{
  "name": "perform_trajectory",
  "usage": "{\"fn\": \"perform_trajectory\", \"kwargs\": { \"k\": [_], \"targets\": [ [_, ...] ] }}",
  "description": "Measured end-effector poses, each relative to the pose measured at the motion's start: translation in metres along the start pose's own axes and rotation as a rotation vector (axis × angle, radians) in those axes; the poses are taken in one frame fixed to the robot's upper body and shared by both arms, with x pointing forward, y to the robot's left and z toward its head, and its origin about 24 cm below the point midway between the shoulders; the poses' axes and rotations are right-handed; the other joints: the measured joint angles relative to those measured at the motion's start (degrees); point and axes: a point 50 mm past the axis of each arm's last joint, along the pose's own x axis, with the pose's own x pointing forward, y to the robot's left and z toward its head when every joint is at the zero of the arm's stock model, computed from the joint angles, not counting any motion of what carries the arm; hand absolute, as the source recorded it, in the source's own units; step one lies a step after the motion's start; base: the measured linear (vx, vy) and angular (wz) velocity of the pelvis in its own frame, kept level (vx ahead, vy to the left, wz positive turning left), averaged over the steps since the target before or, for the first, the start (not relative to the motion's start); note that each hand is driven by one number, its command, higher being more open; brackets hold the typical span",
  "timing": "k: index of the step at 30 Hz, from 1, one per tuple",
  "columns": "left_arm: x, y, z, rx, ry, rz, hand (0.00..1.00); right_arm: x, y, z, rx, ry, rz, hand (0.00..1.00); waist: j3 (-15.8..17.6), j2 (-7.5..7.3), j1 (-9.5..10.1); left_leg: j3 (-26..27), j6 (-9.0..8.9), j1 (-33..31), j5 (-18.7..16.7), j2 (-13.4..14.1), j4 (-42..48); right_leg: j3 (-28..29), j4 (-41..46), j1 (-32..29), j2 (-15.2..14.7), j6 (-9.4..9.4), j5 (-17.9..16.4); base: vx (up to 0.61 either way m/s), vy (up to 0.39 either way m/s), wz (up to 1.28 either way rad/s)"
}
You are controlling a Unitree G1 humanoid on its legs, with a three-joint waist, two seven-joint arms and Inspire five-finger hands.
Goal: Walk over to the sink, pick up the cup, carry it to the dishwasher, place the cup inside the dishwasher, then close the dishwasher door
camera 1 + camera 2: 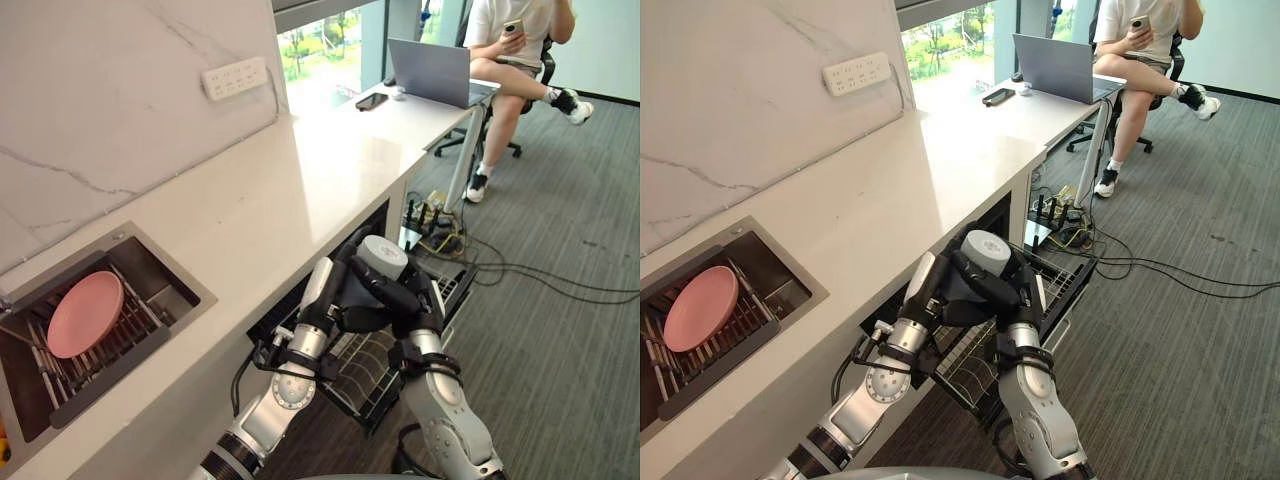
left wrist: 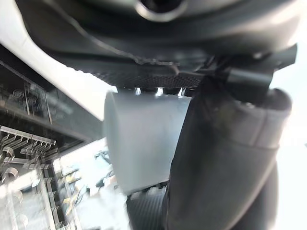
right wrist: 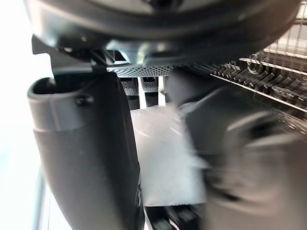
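From the head camera I see 2 hands meeting round the grey cup (image 1: 383,255), held just above the pulled-out dishwasher rack (image 1: 365,372) below the counter (image 1: 250,210). My left hand (image 1: 348,305) and right hand (image 1: 406,296) both curl against its sides. The wrist views add the close grip, a thumb on the cup wall in each, and the right one shows rack wires beyond. A pink plate (image 1: 85,313) sits in the sink (image 1: 175,262).

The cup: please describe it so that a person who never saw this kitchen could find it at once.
Follow the long white counter to its front edge, where the dishwasher rack is pulled out below. Above the rack the left hand and the right hand clasp the cup. It is pale grey and round, unlike the dark hands and the thin wires.
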Motion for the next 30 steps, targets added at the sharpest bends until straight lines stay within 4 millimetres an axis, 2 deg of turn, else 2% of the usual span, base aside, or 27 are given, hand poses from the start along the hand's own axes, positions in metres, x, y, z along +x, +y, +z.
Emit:
{"fn": "perform_trajectory", "kwargs": {
  "k": [4,9,13,17,19,22,24,25,26,28,30],
  "targets": [
    [-0.003,-0.009,0.002,-0.006,-0.015,-0.077,1.0,0.004,-0.014,0.007,0.015,-0.053,-0.123,0.0,-0.06,0.09,0.02,-0.31,0.03,-0.3,0.03,-0.06,0.0,-0.28,0.0,-0.06,-0.08,-0.02,0.02,0.02,0.015,0.04],
    [-0.014,-0.026,0.007,-0.027,-0.046,-0.194,1.0,0.014,-0.035,0.018,0.03,-0.131,-0.272,0.0,-0.72,1.04,0.02,-0.8,0.1,-0.53,0.08,-0.38,-0.03,-0.7,0.01,0.01,-0.41,0.0,0.15,0.02,0.016,0.04],
    [-0.015,-0.027,0.011,-0.041,-0.06,-0.25,1.0,0.014,-0.043,0.023,0.062,-0.174,-0.323,0.0,-0.87,1.25,0.07,-1.7,0.34,-0.85,0.25,-0.47,-0.03,-1.56,0.0,0.28,-0.55,0.03,0.14,0.0,0.013,0.11],
    [-0.019,-0.03,0.013,-0.155,-0.031,-0.36,1.0,0.014,-0.051,0.024,0.085,-0.187,-0.38,0.0,-0.85,1.23,0.29,-1.89,0.42,-1.01,0.3,-0.49,-0.07,-1.89,0.0,0.34,-0.6,0.38,-0.14,-0.01,0.009,0.05],
    [-0.024,-0.035,0.004,-0.269,0.081,-0.436,1.0,0.015,-0.057,0.025,0.084,-0.193,-0.409,0.0,-0.82,1.18,0.3,-2.09,0.4,-1.22,0.29,-0.53,-0.25,-2.1,0.0,0.23,-0.64,0.37,-0.16,0.0,0.011,0.04],
    [-0.034,-0.045,-0.012,-0.325,0.222,-0.536,1.0,0.016,-0.07,0.022,0.063,-0.181,-0.441,0.0,-0.65,0.94,0.37,-2.39,0.44,-1.18,0.27,-0.58,-0.88,-2.26,0.0,0.15,-0.7,0.32,-0.19,0.0,0.007,0.03],
    [-0.052,-0.055,-0.04,-0.316,0.414,-0.62,1.0,0.018,-0.079,0.019,0.024,-0.155,-0.425,0.0,-0.72,1.04,0.26,-2.42,0.34,-1.11,0.58,-0.63,-1.8,-2.28,0.01,-0.17,-0.81,0.3,-0.17,0.0,0.0,0.0],
    [-0.057,-0.056,-0.047,-0.313,0.466,-0.632,1.0,0.019,-0.081,0.018,0.016,-0.147,-0.419,0.0,-0.72,1.05,0.25,-2.45,0.3,-1.1,0.65,-0.6,-1.93,-2.29,0.01,-0.21,-0.78,0.3,-0.17,0.0,0.0,0.0],
    [-0.067,-0.056,-0.061,-0.329,0.556,-0.64,1.0,0.02,-0.083,0.016,-0.005,-0.127,-0.4,0.0,-0.72,1.09,0.25,-2.52,0.28,-1.13,0.67,-0.57,-2.05,-2.3,0.01,-0.3,-0.72,0.25,-0.2,0.0,0.0,0.0],
    [-0.067,-0.052,-0.063,-0.35,0.568,-0.614,1.0,0.021,-0.087,0.011,-0.045,-0.079,-0.368,0.0,-0.66,1.05,0.45,-2.81,0.27,-1.19,0.67,-0.66,-2.17,-2.6,0.0,-0.24,-0.77,0.33,-0.26,0.03,0.006,0.07],
    [-0.07,-0.041,-0.076,-0.302,0.636,-0.584,1.0,0.024,-0.087,0.001,-0.104,-0.003,-0.291,0.0,-0.53,1.14,0.37,-3.5,0.25,-1.13,0.7,-0.85,-2.56,-3.12,0.0,-0.04,-0.77,0.46,-0.46,0.03,0.01,0.1]
  ]
}}
